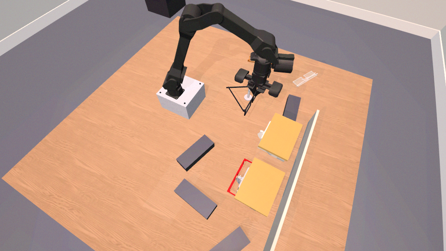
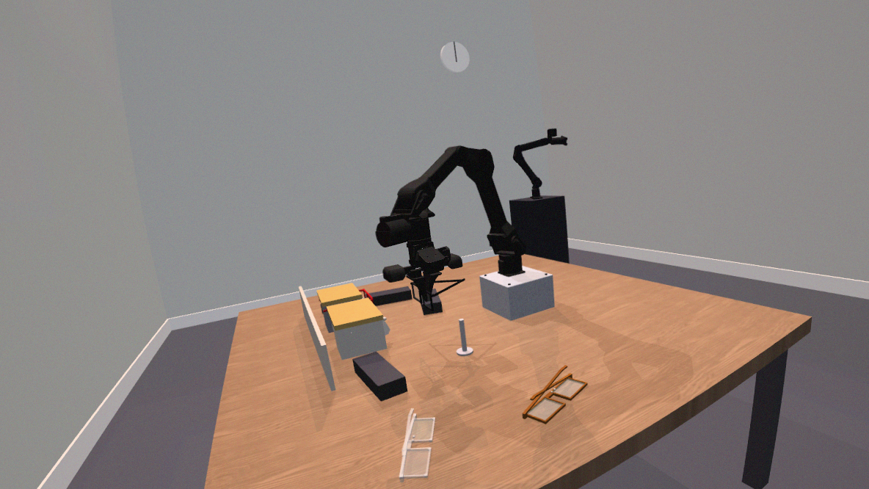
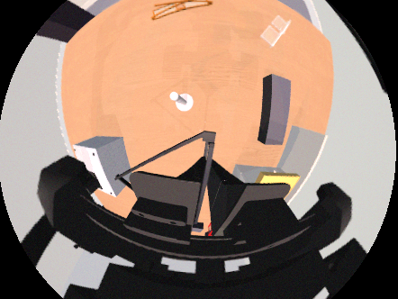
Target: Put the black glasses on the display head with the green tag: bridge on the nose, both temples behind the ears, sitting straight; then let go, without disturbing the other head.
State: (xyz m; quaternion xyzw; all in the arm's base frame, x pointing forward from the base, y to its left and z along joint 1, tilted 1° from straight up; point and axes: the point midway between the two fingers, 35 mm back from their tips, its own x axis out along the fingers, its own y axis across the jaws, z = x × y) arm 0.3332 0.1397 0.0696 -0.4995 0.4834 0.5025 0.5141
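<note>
Gripper is pinching the black glasses, right of centre in the top view, off the table, temples sticking out. Neither yellow-topped display head is wearing them; green tag isn't showing, so wrong-head risk. Thin grip is maybe letting frame twist, seating it crooked. Splayed temples are possibly snagging the white post or bumping the other head if the arm is swinging low.

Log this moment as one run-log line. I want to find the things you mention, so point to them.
gripper [image 1: 255, 93] [image 2: 427, 297] [image 3: 205, 159]: shut on black-framed glasses [image 1: 237, 99] [image 2: 446, 288] [image 3: 164, 154] | glasses: held above wooden table [image 1: 124, 124] [image 2: 638, 340] [image 3: 135, 67] | placement on display head: not done | release: not done
</note>
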